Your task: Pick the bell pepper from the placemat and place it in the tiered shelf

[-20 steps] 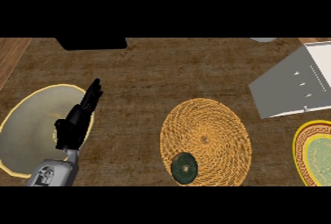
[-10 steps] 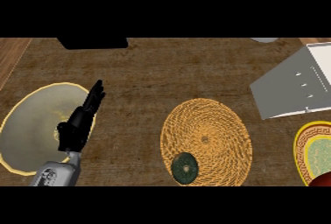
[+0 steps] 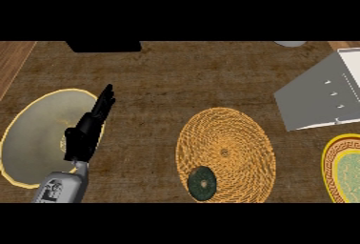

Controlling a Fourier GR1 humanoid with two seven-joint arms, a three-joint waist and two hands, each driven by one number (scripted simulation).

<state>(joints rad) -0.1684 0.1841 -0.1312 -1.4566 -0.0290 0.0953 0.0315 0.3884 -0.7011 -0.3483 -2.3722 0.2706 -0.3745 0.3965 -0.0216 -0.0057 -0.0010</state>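
Counter (image 3: 162, 81) of dark brown wood fills our view, and we read it from the left. At the far left lies a pale plate (image 3: 35, 138) with a yellow rim. Over its right edge our left hand (image 3: 88, 131) rises from a grey forearm (image 3: 62, 188) that enters at the lower edge; the forearm leans slightly right, and the black fingers (image 3: 105, 97) stand straight and together, pointing up and a little right, relaxed and holding nothing. The thumb juts out toward the plate. Right of the hand, past a strip of bare counter, sits the round woven placemat (image 3: 225, 150). The bell pepper (image 3: 202, 182), dark green and seen from above, rests on the placemat's lower left part, well apart from the hand. Further right, in the upper corner, stands the grey tiered shelf (image 3: 320, 100), tilted in our view. Below it, at the right edge, a yellow-rimmed patterned plate (image 3: 345, 167) is cut off. Our right hand does not show.
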